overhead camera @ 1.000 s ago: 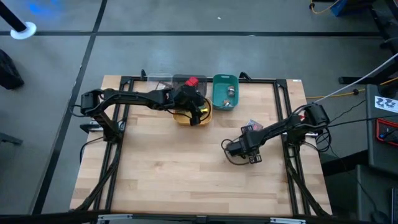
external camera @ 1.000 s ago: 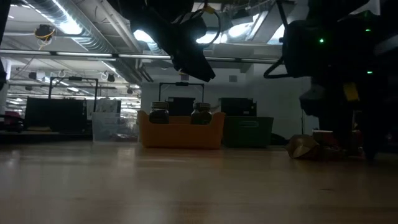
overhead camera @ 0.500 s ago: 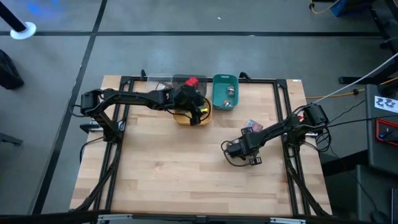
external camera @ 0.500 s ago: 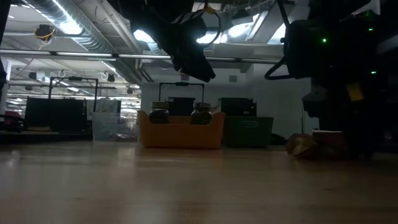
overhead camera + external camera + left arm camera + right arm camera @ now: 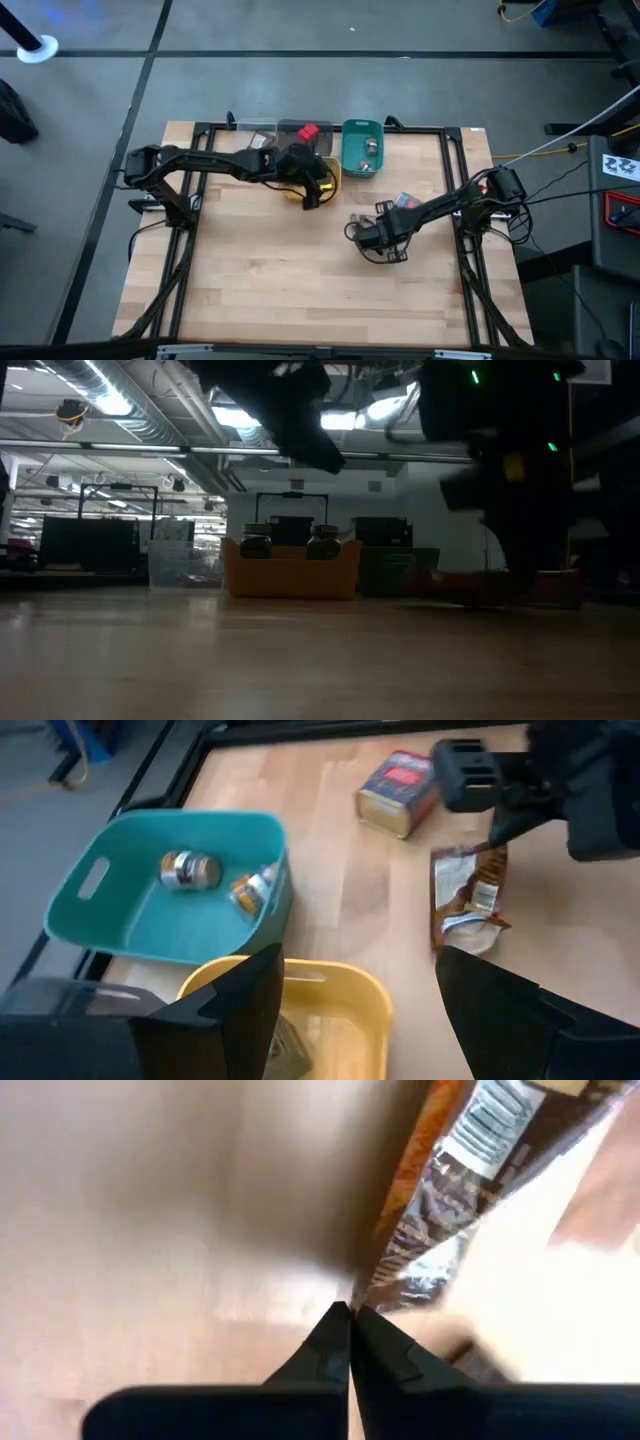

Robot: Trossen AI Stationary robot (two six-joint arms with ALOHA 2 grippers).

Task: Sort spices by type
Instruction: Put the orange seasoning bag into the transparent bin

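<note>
My right gripper (image 5: 350,1330) is shut on a brown crinkly packet (image 5: 466,898) near the table's middle right, where the high view shows that gripper (image 5: 362,236). A red box (image 5: 398,788) lies on the wood just beyond it. My left gripper (image 5: 350,1020) hangs open above the yellow tray (image 5: 330,1010), touching nothing; the high view also shows it (image 5: 312,190). Two jars (image 5: 257,543) stand in that tray. The teal tray (image 5: 120,920) holds small round tins (image 5: 188,868). My right gripper pinches an edge of the packet (image 5: 366,1296) between its two fingertips, only at their free ends. The fingers come steeply from above. The packet trails away from the tips, low over the wood; whether its far end rests on the table I cannot tell.
A grey tray with a red box (image 5: 308,131) and a clear tray (image 5: 255,132) stand at the far edge beside the teal tray (image 5: 362,148). The black frame rails (image 5: 455,180) run along the table's sides. Bare wood (image 5: 280,270) fills the near half.
My right gripper has shut on the packet's edge, then risen and gone toward the table's left, drawing the packet away from the red box. My left gripper has shifted slightly toward the near left, still open.
</note>
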